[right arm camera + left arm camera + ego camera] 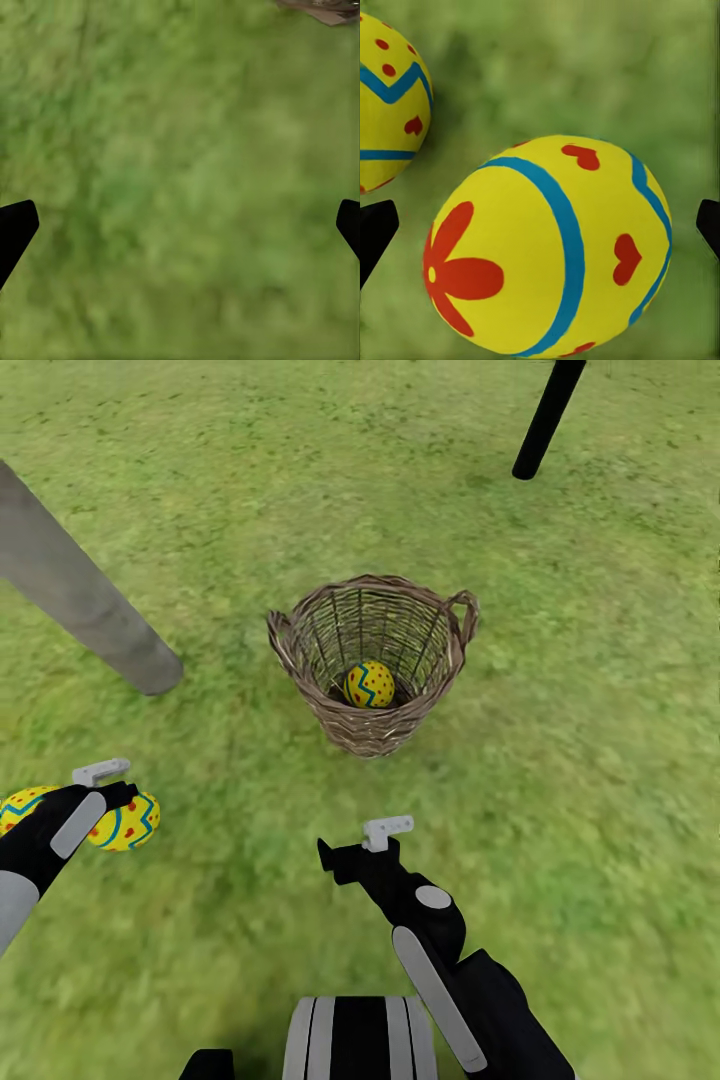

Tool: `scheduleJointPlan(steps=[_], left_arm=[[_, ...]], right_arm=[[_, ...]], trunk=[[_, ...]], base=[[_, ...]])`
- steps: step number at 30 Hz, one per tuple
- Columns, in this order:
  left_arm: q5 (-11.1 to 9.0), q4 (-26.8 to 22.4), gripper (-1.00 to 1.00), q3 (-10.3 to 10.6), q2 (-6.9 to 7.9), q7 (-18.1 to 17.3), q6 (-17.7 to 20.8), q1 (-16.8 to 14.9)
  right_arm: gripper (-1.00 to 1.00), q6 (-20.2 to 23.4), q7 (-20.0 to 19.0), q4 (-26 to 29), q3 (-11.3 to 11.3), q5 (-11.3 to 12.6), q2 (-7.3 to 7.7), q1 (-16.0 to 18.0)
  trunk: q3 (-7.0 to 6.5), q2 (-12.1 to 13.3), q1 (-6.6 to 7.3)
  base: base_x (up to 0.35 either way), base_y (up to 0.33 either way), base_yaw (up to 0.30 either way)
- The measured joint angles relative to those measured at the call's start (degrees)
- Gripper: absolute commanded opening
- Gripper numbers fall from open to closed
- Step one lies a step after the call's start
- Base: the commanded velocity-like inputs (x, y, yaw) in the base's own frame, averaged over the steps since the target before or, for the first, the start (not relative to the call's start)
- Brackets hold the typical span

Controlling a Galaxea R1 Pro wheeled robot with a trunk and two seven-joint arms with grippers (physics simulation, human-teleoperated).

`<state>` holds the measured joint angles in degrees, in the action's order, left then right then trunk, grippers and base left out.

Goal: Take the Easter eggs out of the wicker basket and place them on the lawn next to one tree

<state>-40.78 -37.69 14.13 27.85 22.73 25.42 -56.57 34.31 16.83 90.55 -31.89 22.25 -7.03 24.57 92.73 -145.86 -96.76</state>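
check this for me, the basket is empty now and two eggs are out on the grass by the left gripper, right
Not quite: the wicker basket is not empty. The head view shows one Easter egg lying at its bottom. The rest holds: two eggs are out on the lawn by the left gripper, whose fingers stand apart around the nearer one.

Lawn [560,780]: mottled green grass. On it: wicker basket [372,732], centre; two Easter eggs, near left [128,822] [22,804]; grey trunk [80,605], far left; black trunk [546,422], far right.
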Motion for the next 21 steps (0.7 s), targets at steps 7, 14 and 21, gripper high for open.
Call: scheduleJointPlan(steps=[7,14,21], left_arm=[[0.0,0.0,1.0,0.03,-0.07,0.0,0.0,0.0],[0.0,0.0,1.0,0.04,-0.13,0.0,0.0,0.0],[0.0,0.0,1.0,0.02,-0.17,0.0,0.0,0.0]], right_arm=[[1.0,-0.38,-0.18,0.0,-1.0,0.04,0.12,0.0],[1.0,-0.55,-0.03,0.0,-1.77,-0.05,0.14,0.0],[1.0,-0.7,-0.08,0.0,-1.92,-0.01,0.17,0.0]], trunk=[[-1.55,0.09,0.18],[-3.1,0.19,0.36],[-4.65,0.28,0.54]], base=[[0.0,0.0,0.0],[0.0,0.0,0.0],[0.0,0.0,0.0]])
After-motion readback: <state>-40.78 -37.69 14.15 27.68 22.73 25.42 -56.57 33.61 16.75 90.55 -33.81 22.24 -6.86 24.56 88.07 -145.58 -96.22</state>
